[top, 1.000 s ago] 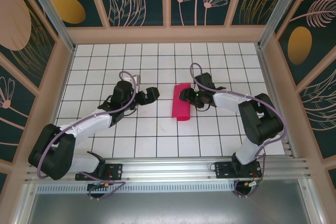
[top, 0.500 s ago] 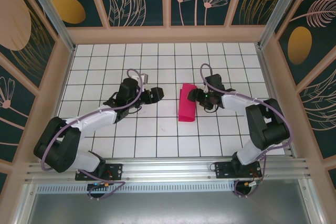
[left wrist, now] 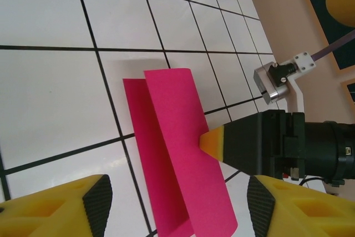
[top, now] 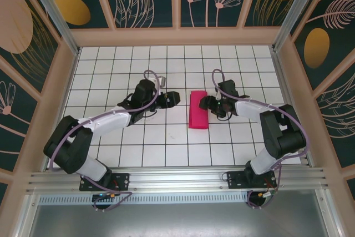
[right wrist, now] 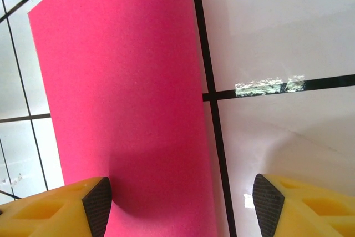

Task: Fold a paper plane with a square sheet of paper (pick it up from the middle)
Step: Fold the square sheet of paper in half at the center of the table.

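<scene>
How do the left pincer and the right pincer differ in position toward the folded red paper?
The left pincer is on the left of the paper, the right pincer on its right. The left pincer stands clear of the paper; the right pincer has one fingertip against its raised flap. Both are open and face the paper.
</scene>
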Robot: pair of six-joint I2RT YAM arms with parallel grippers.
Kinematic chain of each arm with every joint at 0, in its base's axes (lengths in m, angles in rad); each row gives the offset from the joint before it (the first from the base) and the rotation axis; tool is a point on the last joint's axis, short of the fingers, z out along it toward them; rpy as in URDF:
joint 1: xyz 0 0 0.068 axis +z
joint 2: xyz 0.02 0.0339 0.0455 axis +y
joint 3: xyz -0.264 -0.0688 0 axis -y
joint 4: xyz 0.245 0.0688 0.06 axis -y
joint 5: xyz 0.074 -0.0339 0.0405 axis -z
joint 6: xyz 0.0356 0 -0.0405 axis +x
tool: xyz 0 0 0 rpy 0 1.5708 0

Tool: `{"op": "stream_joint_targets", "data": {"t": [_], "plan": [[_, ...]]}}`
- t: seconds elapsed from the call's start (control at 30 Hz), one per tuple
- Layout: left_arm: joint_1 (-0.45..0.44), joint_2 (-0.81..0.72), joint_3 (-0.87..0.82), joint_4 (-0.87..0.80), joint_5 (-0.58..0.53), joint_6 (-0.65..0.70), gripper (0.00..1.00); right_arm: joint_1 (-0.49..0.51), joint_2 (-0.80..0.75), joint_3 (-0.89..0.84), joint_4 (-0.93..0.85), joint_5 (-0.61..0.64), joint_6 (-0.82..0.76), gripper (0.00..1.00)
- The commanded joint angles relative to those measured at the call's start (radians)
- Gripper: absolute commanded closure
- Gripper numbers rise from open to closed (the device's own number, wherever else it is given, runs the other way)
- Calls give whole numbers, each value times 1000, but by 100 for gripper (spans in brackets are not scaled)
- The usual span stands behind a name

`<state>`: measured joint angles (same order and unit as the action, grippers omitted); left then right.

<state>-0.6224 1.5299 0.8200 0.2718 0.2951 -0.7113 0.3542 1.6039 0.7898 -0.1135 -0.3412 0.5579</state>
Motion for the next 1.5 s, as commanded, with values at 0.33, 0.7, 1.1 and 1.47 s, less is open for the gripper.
{"op": "stream_joint_targets", "data": {"t": [0.33,0.7,1.1,1.47], "plan": [[-34,80,71,-31,-65,-56,42,1,64,7,-4,13,17,29],[-33,99,85,-35,-55,-44,47,69,110,60,-9,102,80,28],[-34,115,87,-32,-50,-44,47,141,169,157,-116,204,75,28],[-34,113,87,-31,-45,-44,47,159,129,157,-120,242,114,27]]}}
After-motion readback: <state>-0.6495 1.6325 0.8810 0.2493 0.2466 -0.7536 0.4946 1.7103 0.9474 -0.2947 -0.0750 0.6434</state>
